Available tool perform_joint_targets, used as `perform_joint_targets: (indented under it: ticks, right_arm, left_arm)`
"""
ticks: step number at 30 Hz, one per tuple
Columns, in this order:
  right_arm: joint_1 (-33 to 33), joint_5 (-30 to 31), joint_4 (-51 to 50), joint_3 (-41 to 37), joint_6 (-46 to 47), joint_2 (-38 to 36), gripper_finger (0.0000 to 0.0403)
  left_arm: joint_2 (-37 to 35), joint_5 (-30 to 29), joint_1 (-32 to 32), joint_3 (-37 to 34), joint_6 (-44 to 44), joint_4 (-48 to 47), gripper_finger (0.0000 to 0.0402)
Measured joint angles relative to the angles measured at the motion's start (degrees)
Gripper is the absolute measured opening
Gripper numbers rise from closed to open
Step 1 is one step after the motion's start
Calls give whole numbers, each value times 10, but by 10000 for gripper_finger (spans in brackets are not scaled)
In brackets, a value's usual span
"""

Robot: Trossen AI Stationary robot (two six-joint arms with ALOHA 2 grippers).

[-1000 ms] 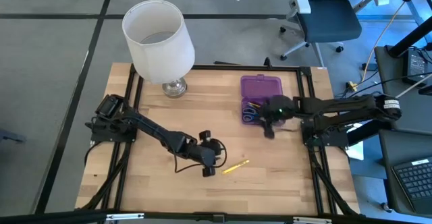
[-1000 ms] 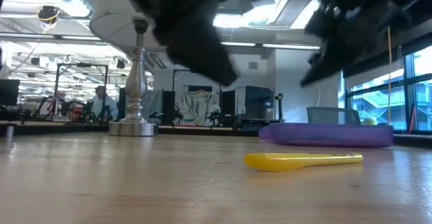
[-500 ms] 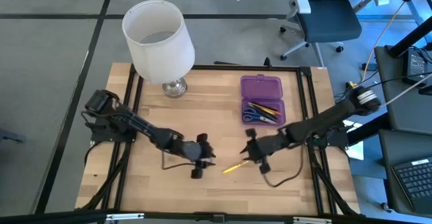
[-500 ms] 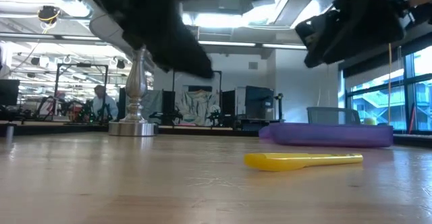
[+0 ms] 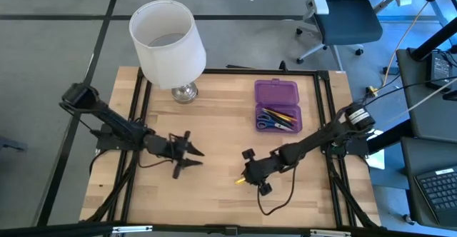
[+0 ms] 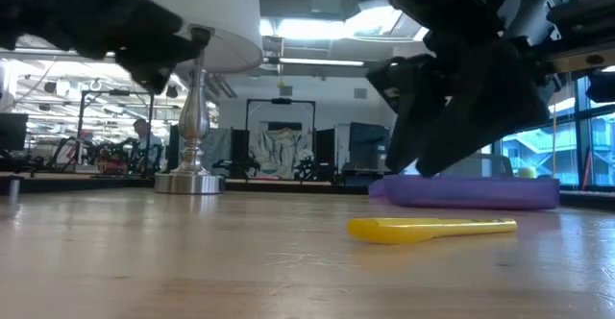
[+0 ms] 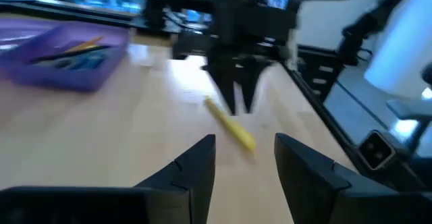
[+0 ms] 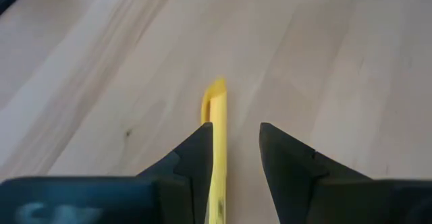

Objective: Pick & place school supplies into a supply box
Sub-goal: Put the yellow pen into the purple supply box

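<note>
Closing in on the yellow pencil (image 8: 216,150), with the right end effector (image 5: 251,175) poised low over it on the bare wood near the front of the surface (image 5: 214,123), fingers (image 8: 192,163) spread and not yet pinching anything. Worth noting in the right wrist view: pencil running lengthwise between the fingers but hugging one of them, so not centred. Best done by shifting sideways until the pencil sits midway in the gap, then lowering until the tips nearly touch the wood, then closing across the shaft. Judged risk: a thin round shaft rolling away or tipping if caught off-centre or near its end, so a grip around its middle looks safer. Lifting level before travelling should keep the far end from dragging.

Off to the side, left end effector (image 5: 187,153) backing away above the surface, fingers apart and holding nothing, aimed toward the pencil; better kept out of the lift path.

Farther back, purple box (image 5: 278,106) lying open, with scissors (image 5: 265,120) and pencils (image 5: 284,116) already inside; pencil best turned to match the tray's long side before release.

Beyond that, lamp (image 5: 168,41) at the back edge
</note>
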Motion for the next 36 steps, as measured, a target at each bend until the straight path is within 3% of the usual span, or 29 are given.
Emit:
perform_joint_targets:
  ticks: [3,7,14,21,30,36]
  right_arm:
    - [4,0,1,12,0,14,127]
    - [6,-11,1,19,6,26,127]
    - [6,-11,11,19,20,47,127]
    - [5,-10,20,19,21,62,127]
    - [4,-10,23,20,38,80,121]
    - [0,-12,19,20,70,81,71]
  left_arm:
    - [-71,-8,7,-45,-3,-3,144]
    - [-177,26,37,-84,-3,-56,146]
    - [-344,45,90,-92,40,-222,142]
    - [-466,42,125,-92,59,-344,141]
    - [-532,-5,133,-92,98,-392,141]
    - [-540,-39,133,-92,98,-400,141]
